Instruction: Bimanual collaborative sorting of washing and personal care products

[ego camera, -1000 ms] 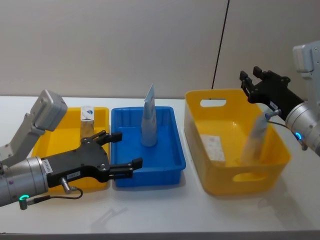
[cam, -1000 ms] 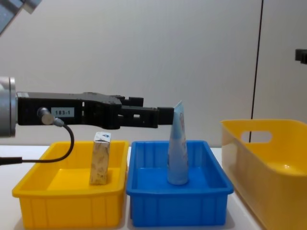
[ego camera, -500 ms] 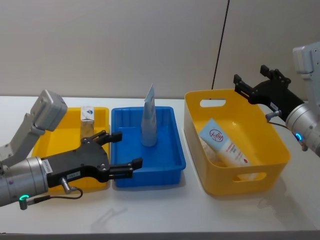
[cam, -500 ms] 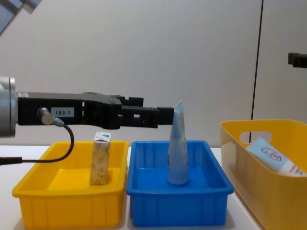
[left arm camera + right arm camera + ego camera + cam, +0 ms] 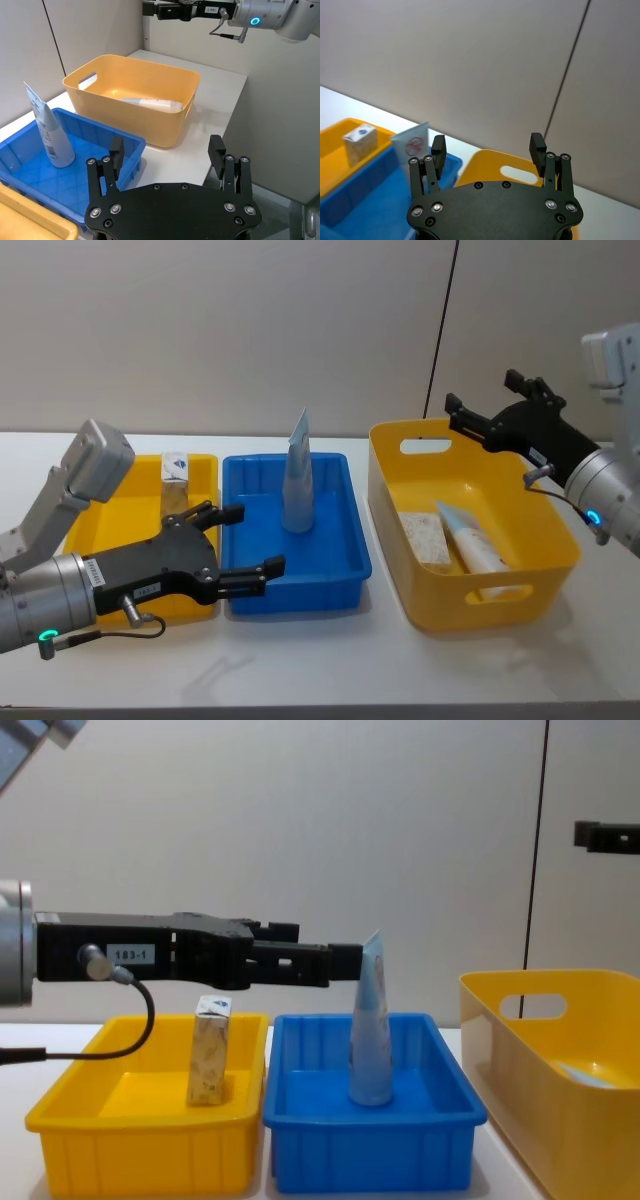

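A speckled beige carton (image 5: 175, 480) stands upright in the yellow tray (image 5: 88, 532). A light-blue tube (image 5: 297, 478) stands upright in the blue tray (image 5: 352, 568). In the yellow basket (image 5: 440, 608), another carton (image 5: 425, 536) and another tube (image 5: 472, 544) lie flat on the bottom. My left gripper (image 5: 255, 538) hovers open and empty over the front left of the blue tray. Open and empty, my right gripper (image 5: 483, 405) hangs above the basket's back rim. The right wrist view shows the carton (image 5: 359, 142) and the standing tube (image 5: 412, 145) beyond its fingers.
The two trays and the basket sit side by side on a white table (image 5: 330, 660), with bare surface in front of them. A grey wall with a dark vertical cable (image 5: 440, 330) rises behind. From the chest view the left gripper (image 5: 300, 956) reaches across above the trays.
The tube that leaned inside the basket has slid down and now lies flat on its bottom. My right gripper has moved left above the basket's back rim. The left arm has not moved.
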Available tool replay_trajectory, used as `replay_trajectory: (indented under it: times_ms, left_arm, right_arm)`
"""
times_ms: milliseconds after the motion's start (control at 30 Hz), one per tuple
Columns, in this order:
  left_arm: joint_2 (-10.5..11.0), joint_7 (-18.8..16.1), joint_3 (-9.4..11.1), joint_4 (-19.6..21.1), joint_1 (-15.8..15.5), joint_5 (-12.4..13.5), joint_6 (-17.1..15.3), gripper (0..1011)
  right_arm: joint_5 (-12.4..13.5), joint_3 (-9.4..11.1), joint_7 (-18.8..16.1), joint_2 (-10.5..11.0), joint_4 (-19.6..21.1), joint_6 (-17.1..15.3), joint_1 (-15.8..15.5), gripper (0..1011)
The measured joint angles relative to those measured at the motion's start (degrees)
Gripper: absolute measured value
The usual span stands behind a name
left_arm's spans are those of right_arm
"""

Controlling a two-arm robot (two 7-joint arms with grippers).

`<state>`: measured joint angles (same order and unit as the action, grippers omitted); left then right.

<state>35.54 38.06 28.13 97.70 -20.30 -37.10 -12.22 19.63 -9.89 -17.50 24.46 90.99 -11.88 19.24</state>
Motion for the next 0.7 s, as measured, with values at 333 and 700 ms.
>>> replay_trajectory:
  times_ms: [333,700]
  left_arm:
    - [0.0,0.0,0.0,0.0,0.0,0.0,0.0,1002]
    - [0.0,0.0,0.0,0.0,0.0,0.0,0.0,1002]
  right_arm:
    - [4.1,-0.3,-5.7,1.4,3.0,-0.4,-1.6,1000]
    - [8.3,-1.1,-12.2,3.7,6.6,-0.9,-4.6,1000]
